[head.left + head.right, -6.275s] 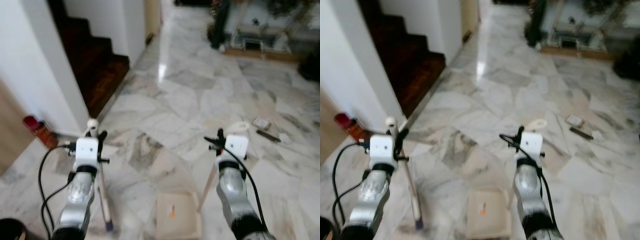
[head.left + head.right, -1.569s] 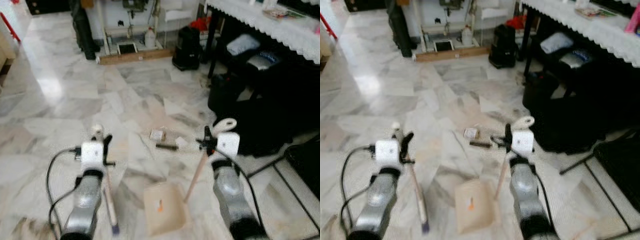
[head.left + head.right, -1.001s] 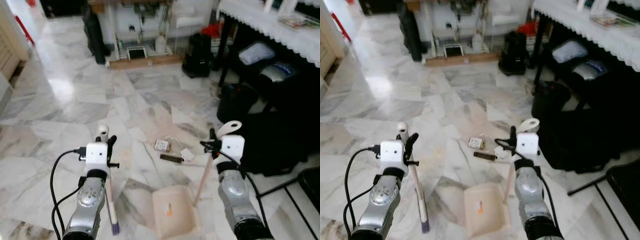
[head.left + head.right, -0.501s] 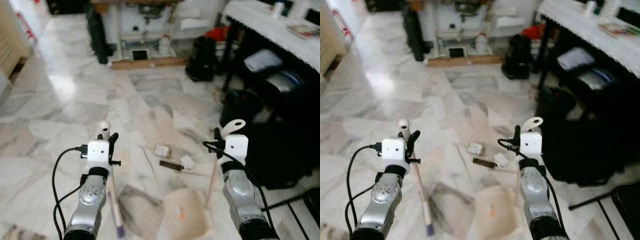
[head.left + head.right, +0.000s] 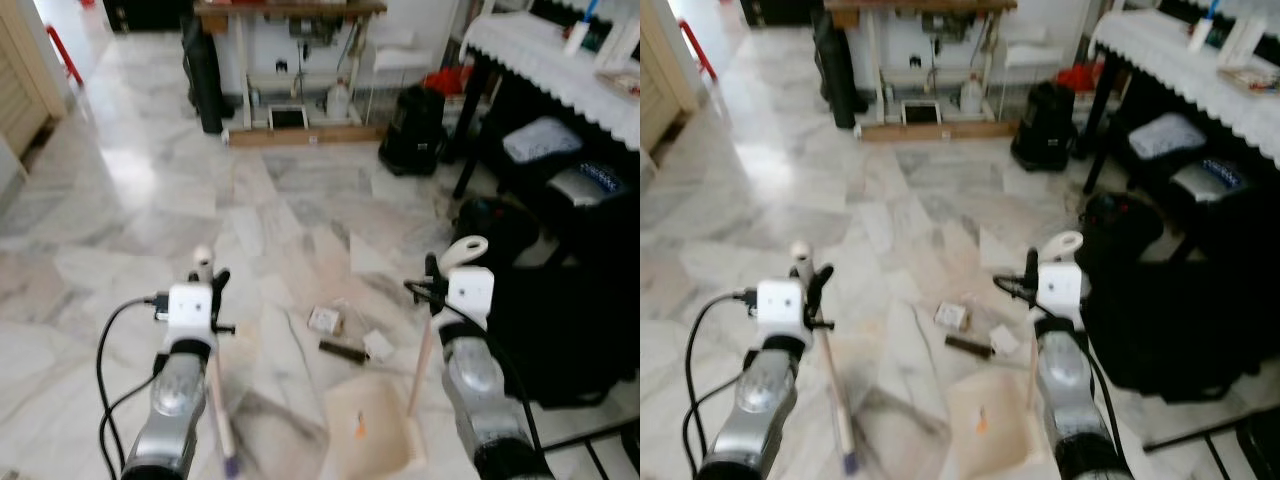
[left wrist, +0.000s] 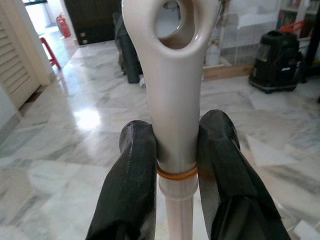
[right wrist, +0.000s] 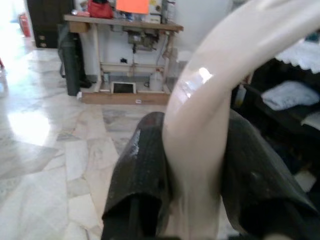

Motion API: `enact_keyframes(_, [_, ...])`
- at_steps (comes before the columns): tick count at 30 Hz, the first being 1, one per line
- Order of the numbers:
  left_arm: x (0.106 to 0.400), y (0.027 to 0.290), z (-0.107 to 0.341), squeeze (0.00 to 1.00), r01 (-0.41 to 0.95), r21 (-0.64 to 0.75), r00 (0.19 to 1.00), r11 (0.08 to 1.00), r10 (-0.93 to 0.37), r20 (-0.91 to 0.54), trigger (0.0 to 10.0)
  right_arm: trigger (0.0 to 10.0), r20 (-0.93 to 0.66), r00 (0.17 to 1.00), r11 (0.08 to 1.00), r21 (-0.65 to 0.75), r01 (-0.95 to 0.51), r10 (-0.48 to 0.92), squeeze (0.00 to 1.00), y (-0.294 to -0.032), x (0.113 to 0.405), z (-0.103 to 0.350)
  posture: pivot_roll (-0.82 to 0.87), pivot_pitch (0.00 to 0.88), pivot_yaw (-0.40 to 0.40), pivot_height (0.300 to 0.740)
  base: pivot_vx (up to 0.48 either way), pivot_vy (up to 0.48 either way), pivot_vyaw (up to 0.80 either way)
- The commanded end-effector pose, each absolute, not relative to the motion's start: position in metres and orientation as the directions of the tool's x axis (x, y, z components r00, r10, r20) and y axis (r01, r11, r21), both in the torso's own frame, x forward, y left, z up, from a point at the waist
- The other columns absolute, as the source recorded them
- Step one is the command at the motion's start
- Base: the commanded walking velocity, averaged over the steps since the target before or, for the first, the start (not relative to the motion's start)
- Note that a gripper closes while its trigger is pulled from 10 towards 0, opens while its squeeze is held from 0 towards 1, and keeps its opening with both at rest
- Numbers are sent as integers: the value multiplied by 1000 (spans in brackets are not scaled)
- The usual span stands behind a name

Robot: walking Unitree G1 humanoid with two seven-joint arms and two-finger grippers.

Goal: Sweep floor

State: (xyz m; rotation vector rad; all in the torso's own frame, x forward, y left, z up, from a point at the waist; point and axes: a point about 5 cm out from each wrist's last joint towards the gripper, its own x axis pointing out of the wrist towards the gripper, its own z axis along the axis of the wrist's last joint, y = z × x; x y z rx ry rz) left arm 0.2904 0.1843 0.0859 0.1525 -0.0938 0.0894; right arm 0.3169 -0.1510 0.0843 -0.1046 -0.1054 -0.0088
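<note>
Marble floor [image 5: 150, 210]: grey-veined, glossy, with a bright glare patch at upper left.
Left gripper [image 5: 205, 278]: lower left of the frame; its black fingers [image 6: 137, 175] are clamped on the cream broom handle [image 6: 175, 100], just below the hanging hole.
Broom [image 5: 218, 400]: slants down to a purple tip near the bottom edge.
Litter [image 5: 345, 335]: small box, dark strip and white scrap at frame centre, just above the dustpan.
Dustpan [image 5: 365, 430]: beige, flat on the floor at bottom centre.
Right gripper [image 5: 432, 280]: lower right; fingers [image 7: 145, 165] closed around the dustpan handle [image 5: 420, 365].
Desk [image 5: 560, 65]: upper right, lace-edged white cloth, dark bags [image 5: 560, 300] beneath.
</note>
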Motion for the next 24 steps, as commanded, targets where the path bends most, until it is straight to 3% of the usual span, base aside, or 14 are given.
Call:
enact_keyframes(1, [294, 177, 96, 0, -76, 149, 987, 986, 53, 149, 10000, 10000, 145, 989, 997, -68, 33, -23, 0, -154, 319, 93, 68, 50, -17, 740, 289, 0, 0])
enact_keyframes(9, [294, 177, 96, 0, -74, 149, 988, 986, 52, 147, 10000, 10000, 129, 991, 998, -55, 40, -32, 0, -154, 320, 92, 70, 52, -18, 740, 286, 0, 0])
enact_keyframes(16, [294, 177, 96, 0, -73, 150, 988, 986, 50, 146, 10000, 10000, 129, 991, 998, -45, 34, -28, 0, -154, 320, 92, 71, 52, -17, 740, 283, 0, -762])
enact_keyframes(24, [294, 177, 96, 0, -72, 151, 988, 986, 49, 146, 10000, 10000, 138, 990, 998, -53, 36, -28, 0, -153, 320, 92, 70, 50, -16, 740, 280, 0, 0])
